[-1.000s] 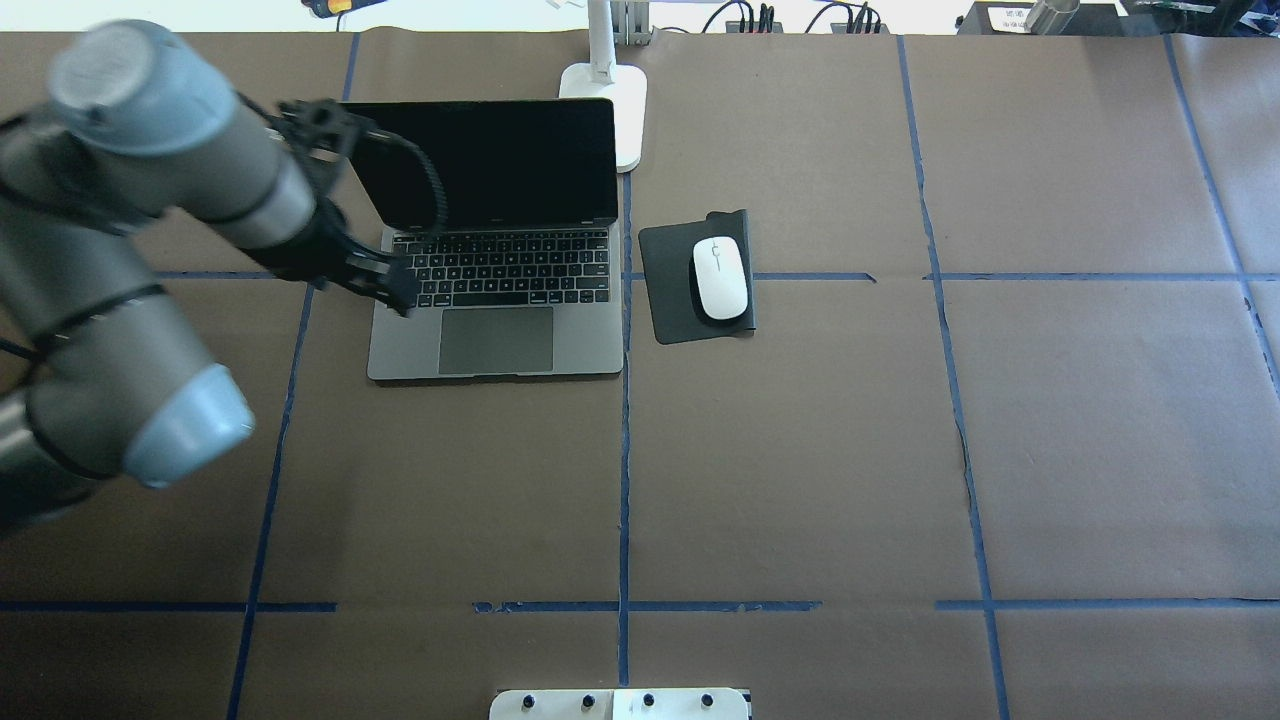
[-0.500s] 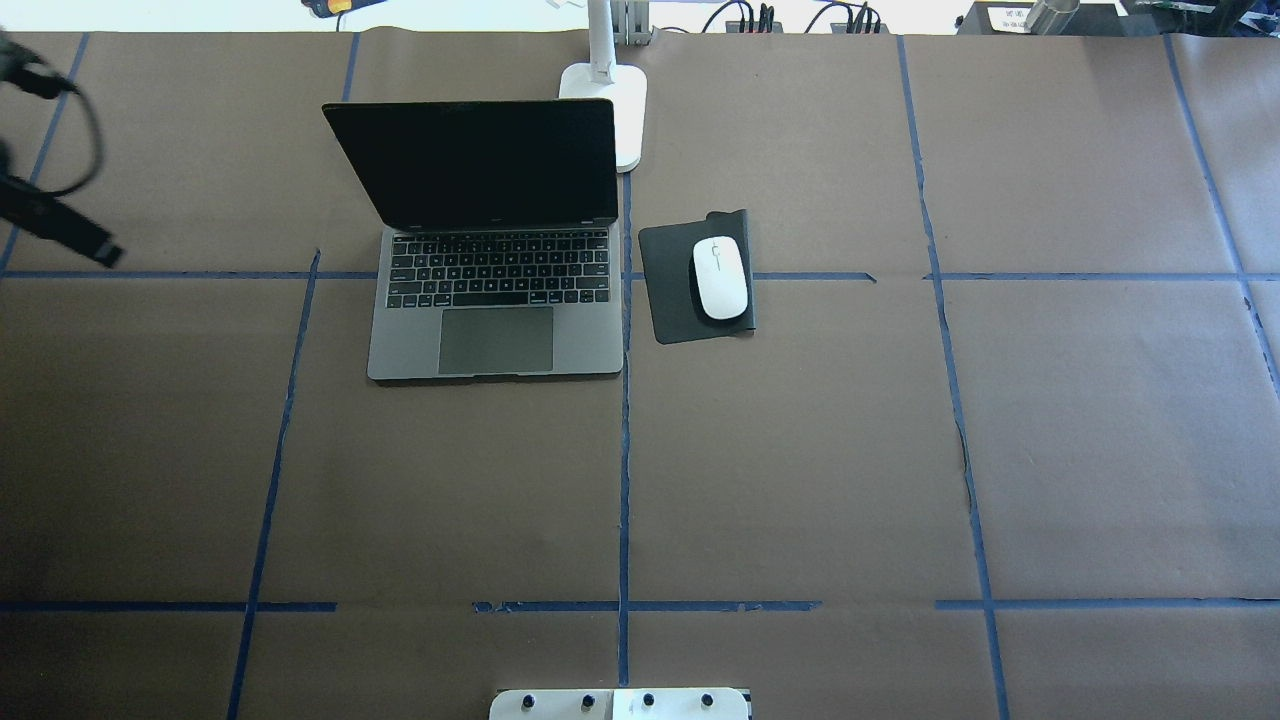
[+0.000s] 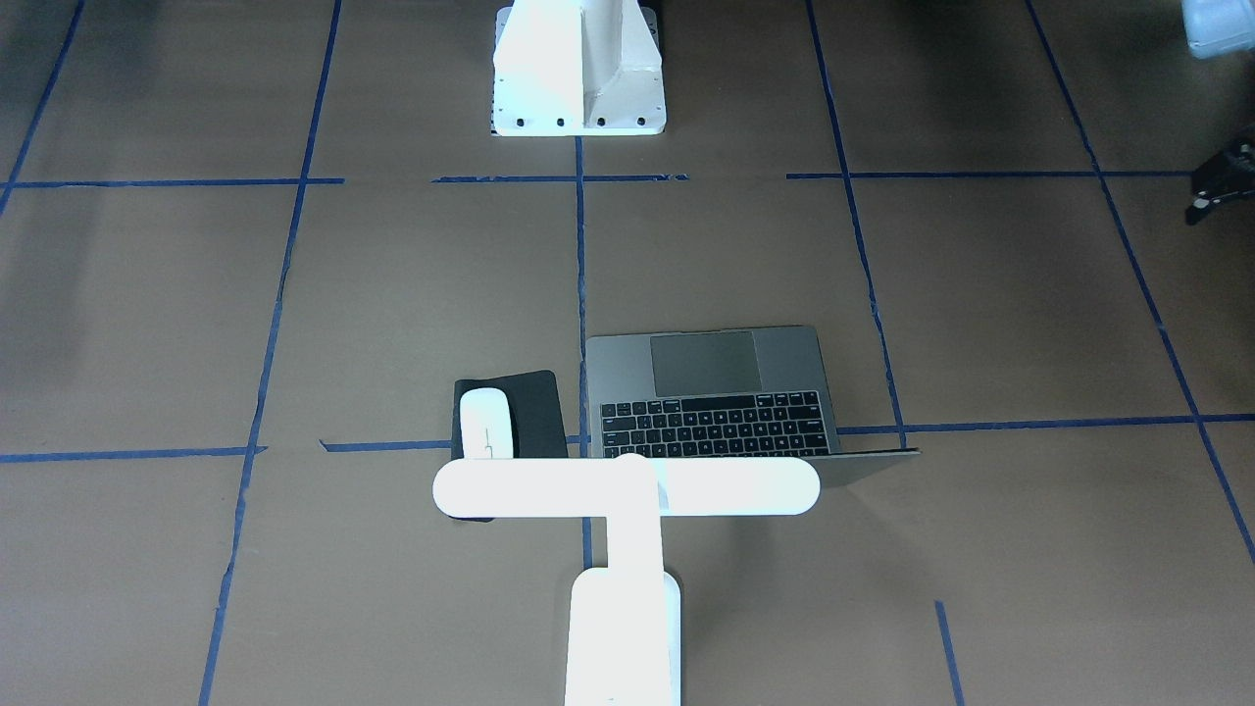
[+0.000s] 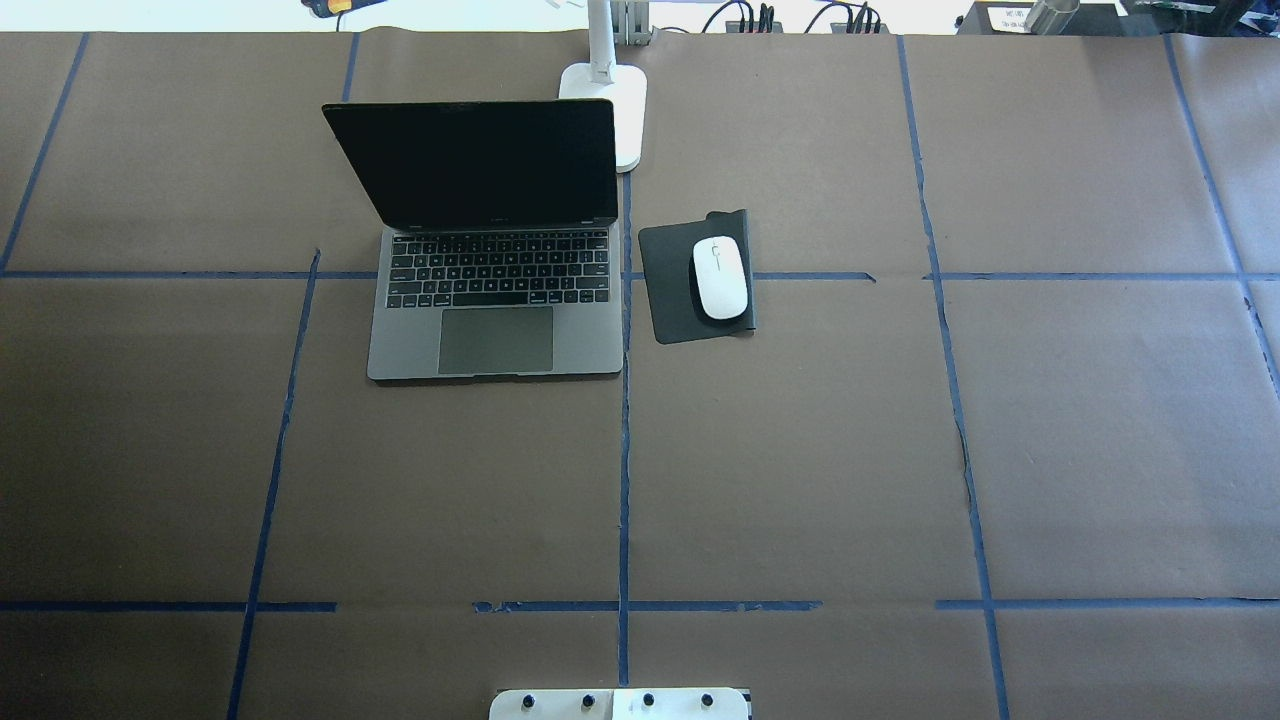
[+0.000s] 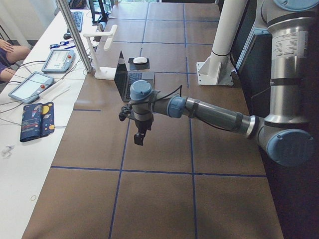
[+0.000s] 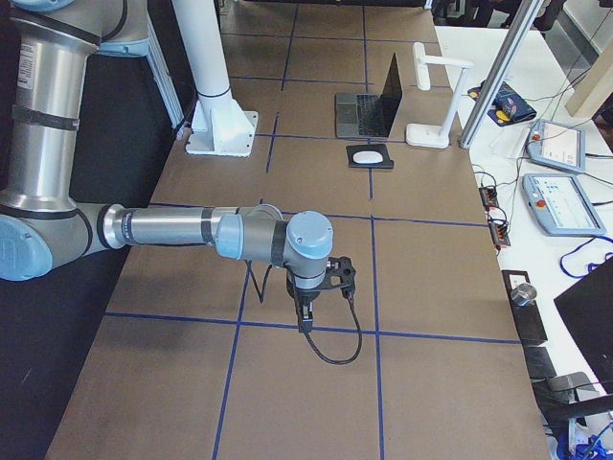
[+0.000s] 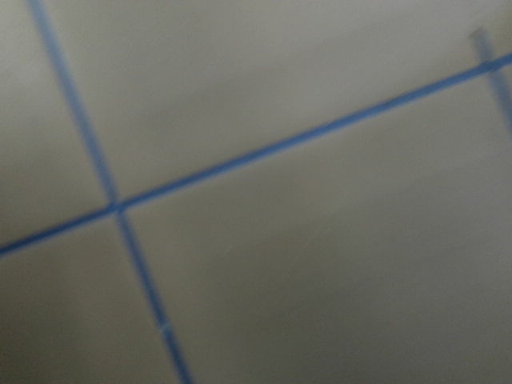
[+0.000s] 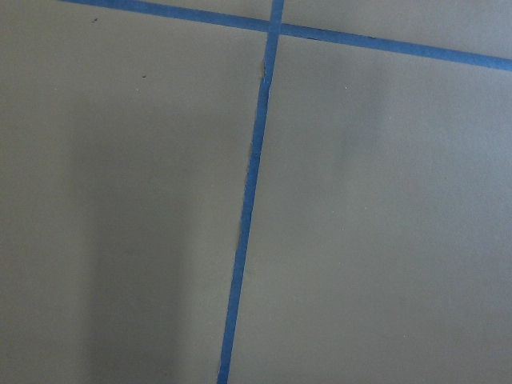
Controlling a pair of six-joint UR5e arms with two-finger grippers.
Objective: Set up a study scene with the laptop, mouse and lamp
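1. The laptop (image 4: 495, 340) stands open, far and left of centre. The lamp (image 4: 628, 120) base sits just behind its right corner, so a knocked lid could topple the lamp.
2. The mouse (image 4: 720, 278) lies on a black pad (image 4: 668, 290) just right of the laptop; a bump could slide it off.
3. The left gripper (image 5: 139, 139) and right gripper (image 6: 305, 321) hang well away from all three; I cannot tell whether their fingers are apart or together.

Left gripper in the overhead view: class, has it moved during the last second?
Yes. From the laptop's left edge it swung off the view's left side. The left gripper now hangs over the table, clear of the laptop.
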